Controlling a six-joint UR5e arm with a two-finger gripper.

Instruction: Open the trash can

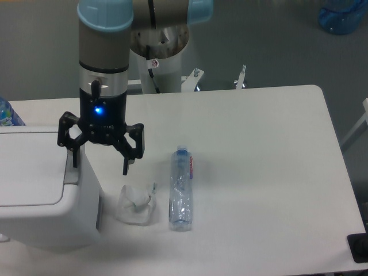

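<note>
We see a smooth white desk (259, 172) with rounded corners standing on a grey floor; a blue translucent container (343, 14) sits on the floor beyond the far right corner. At the desk's left edge, toward the front, stands the large boxy white plastic trash can (46, 190), rounded at its corners, its flat white lid down and a grey rectangular push tab (72, 167) on its right rim. Behind it, at the far left edge, we glimpse part of a blue-labelled bottle (7, 114). The black two-finger gripper (100, 152), lit by a blue light, hangs with jaws spread wide, one finger over the tab, the other outside the can. Toward the front edge lies a crumpled white paper wad (136, 204), and just beside it a clear plastic bottle (181, 188) lying on its side.
</note>
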